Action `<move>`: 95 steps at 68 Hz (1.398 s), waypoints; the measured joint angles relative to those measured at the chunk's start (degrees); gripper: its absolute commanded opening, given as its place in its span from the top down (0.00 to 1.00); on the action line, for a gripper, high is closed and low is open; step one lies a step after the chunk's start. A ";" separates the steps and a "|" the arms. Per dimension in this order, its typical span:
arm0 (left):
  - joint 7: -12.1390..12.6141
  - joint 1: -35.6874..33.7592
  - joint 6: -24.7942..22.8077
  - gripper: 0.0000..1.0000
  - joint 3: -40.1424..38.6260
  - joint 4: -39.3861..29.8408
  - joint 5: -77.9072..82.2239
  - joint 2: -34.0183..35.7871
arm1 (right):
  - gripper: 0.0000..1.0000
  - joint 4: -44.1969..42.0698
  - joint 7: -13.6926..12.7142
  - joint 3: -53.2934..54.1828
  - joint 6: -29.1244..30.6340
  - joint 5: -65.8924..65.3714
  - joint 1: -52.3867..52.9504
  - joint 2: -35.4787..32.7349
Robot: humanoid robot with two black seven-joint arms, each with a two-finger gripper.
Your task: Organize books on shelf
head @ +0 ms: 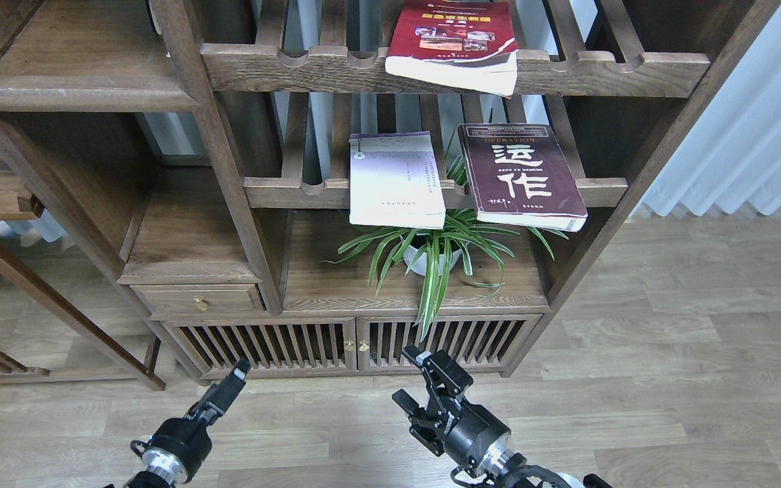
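Three books lie flat on the slatted racks of the wooden unit. The bright red book [451, 41] is on the top rack, its near edge hanging over the rail. On the middle rack the pale lavender-white book [396, 179] lies left of the maroon book [523, 176] with big white characters. The solid shelf [78, 95] with a scuffed rounded front edge is at the upper left and bare. Both grippers hover low over the floor, far below the books. My right gripper [405, 375] is open and empty. My left gripper [236, 374] is seen edge-on, its fingers not separable.
A potted spider plant [434, 254] stands on the cabinet top under the middle rack, leaves spilling over the slatted doors [350, 342]. A small drawer [197, 298] is at lower left. A white curtain [756, 122] hangs at right. Wood-plank floor lies below.
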 measured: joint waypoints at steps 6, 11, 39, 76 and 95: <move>0.03 0.09 0.00 0.00 -0.44 -0.53 0.01 0.09 | 0.00 0.79 0.00 0.02 0.26 0.00 0.11 0.00; 0.04 0.13 0.00 0.00 -1.31 -0.81 0.01 0.16 | 0.00 1.25 0.00 0.03 0.48 0.00 0.45 0.01; -0.18 -0.04 0.00 0.00 -3.97 -0.50 0.02 -0.40 | 0.00 -1.40 -0.22 -0.70 2.78 -0.80 5.27 0.01; -0.23 1.26 0.00 0.00 -6.37 -0.89 0.02 -1.64 | 0.00 -12.22 -0.82 -1.28 13.45 -10.13 7.75 0.01; 0.19 1.34 0.00 0.00 -4.03 -0.79 0.70 -2.55 | 0.00 -11.96 -0.72 -2.00 13.45 -10.25 7.58 0.01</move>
